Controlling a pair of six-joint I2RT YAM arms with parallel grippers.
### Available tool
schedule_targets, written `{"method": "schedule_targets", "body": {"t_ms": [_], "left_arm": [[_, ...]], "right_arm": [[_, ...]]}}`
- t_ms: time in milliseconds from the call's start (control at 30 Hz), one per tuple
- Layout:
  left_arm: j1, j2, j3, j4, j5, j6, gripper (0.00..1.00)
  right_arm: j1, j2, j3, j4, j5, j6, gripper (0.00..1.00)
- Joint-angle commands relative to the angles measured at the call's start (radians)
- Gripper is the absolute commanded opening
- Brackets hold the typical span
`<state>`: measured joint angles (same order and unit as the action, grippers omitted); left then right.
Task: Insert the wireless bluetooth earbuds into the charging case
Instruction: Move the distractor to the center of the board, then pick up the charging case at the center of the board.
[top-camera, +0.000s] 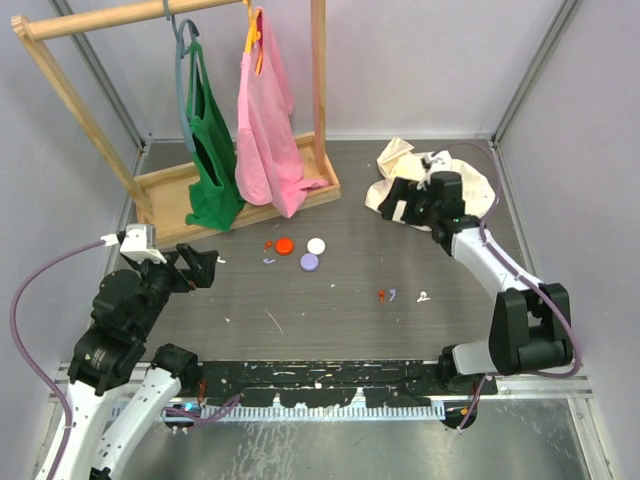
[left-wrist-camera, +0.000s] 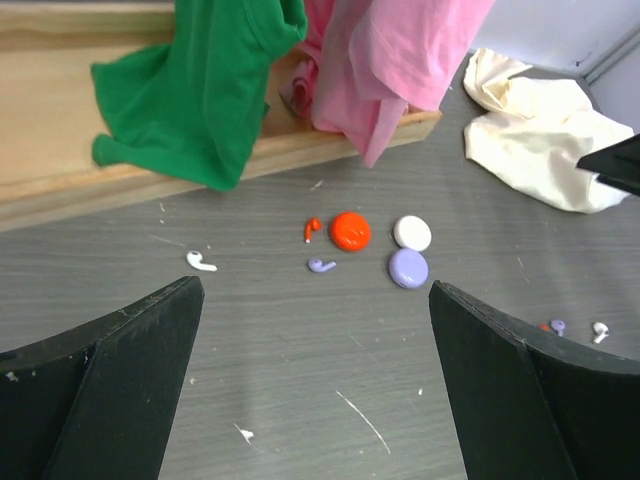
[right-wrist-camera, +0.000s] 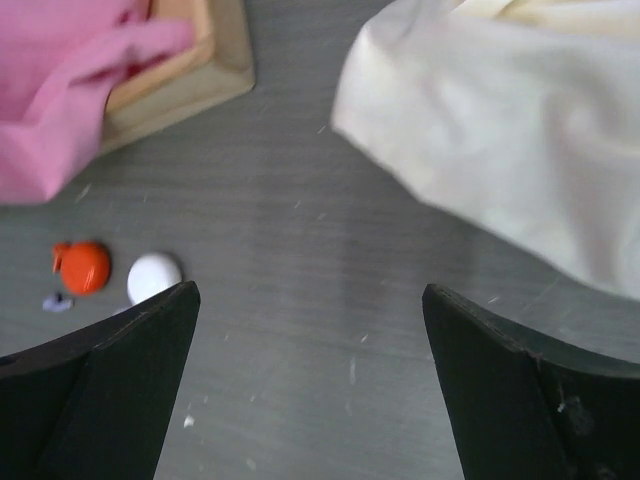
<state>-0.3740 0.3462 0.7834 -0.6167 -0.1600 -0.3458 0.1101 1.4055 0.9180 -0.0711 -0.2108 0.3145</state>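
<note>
— Where do my claws stand?
— Your left gripper (top-camera: 207, 268) is spread wide and holds nothing, above the left side of the table (top-camera: 330, 330). Your right gripper (top-camera: 398, 203) is just as wide and just as bare, out over the cream cloth (top-camera: 395, 165) at the rear right.

— And the cases?
— Three round ones cluster mid-table. The red case (top-camera: 285, 245) has the white case (top-camera: 316, 245) just beside it, and the lilac case (top-camera: 309, 263) sits in front of them. You see only smooth tops.

— The earbuds?
— All lie loose on the table, outside the cases. A red earbud (top-camera: 268, 244) is just beside the red case, with a lilac earbud (top-camera: 268, 262) near it. A white earbud (left-wrist-camera: 200, 262) lies further toward your left claw. Well apart to the right lie a second red earbud (top-camera: 381, 295), a second lilac earbud (top-camera: 393, 294) and a second white earbud (top-camera: 425, 297).

— Anything else holding things?
— The wooden rack (top-camera: 170, 185). The green garment (top-camera: 212, 170) and the pink garment (top-camera: 265, 140) hang from it and drape over its base tray.
</note>
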Motion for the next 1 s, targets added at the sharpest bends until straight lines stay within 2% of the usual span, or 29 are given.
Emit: {"method": "schedule_targets", "body": {"t_ms": [0,233,367,567,767,967], "left_arm": [[-0.002,0.026,0.048,-0.036,0.062,-0.111,0.98],[-0.002,0.104,0.051,-0.086,0.192,-0.252,0.98],[-0.002,0.167,0.009,-0.083,0.276,-0.330,0.98],[-0.013,0.250,-0.102,0.040,0.413,-0.441,0.98],[-0.133,0.314,-0.171,0.158,0.323,-0.489,0.98],[-0.328,0.474,-0.166,0.255,0.096,-0.484,0.98]], "right_arm": [[0.147,-0.103,-0.068,-0.029,0.046,-0.049,1.00],[0.301,-0.220,-0.177,-0.027,0.104,-0.047,1.00],[0.310,-0.265,-0.259,0.013,0.089,-0.034,1.00],[0.320,-0.293,-0.359,0.113,0.049,-0.034,1.00],[0.321,-0.312,-0.416,0.193,0.047,-0.048,1.00],[0.322,-0.370,-0.492,0.290,0.062,-0.037,1.00]]}}
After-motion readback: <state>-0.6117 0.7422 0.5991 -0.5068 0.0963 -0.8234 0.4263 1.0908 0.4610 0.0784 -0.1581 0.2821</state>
